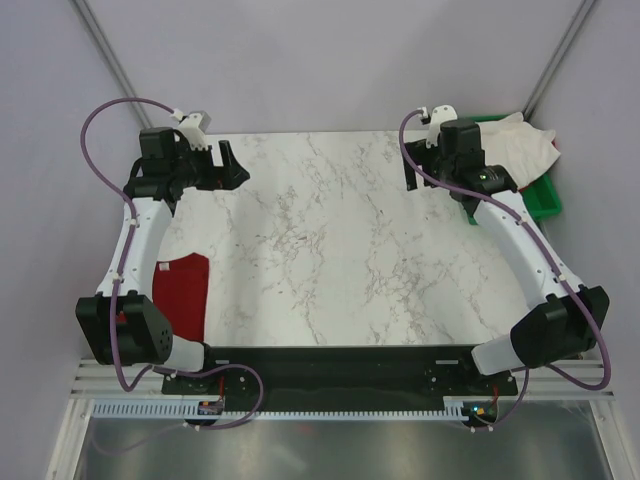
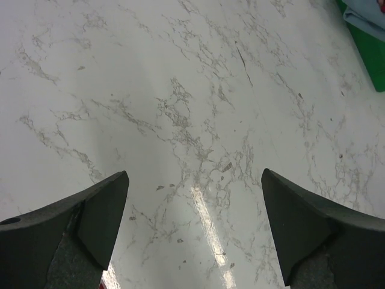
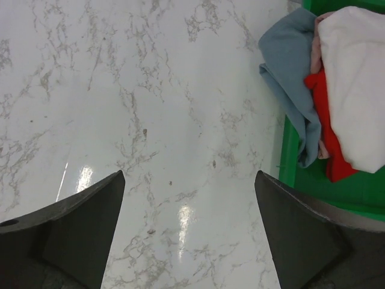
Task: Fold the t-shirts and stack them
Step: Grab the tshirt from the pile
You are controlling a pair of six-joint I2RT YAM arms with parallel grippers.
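Note:
A folded red t-shirt point(image 1: 186, 294) lies flat at the table's left near side, beside the left arm. More t-shirts are heaped in the green bin point(image 3: 290, 152) at the back right: a white one point(image 3: 356, 78) on top, a grey-blue one point(image 3: 290, 67) hanging over the rim, and a red one point(image 3: 328, 123) between them. In the top view the white t-shirt point(image 1: 524, 146) covers the bin point(image 1: 546, 198). My left gripper point(image 1: 238, 165) point(image 2: 195, 174) hovers open over bare marble at the back left. Left of the bin, my right gripper point(image 1: 410, 167) point(image 3: 189, 174) is open and holds nothing.
The marble table top point(image 1: 330, 240) spans the space between the arms. The bin's corner point(image 2: 368, 55) and a bit of grey-blue cloth point(image 2: 368, 17) show at the left wrist view's top right. Grey walls close in the back and sides.

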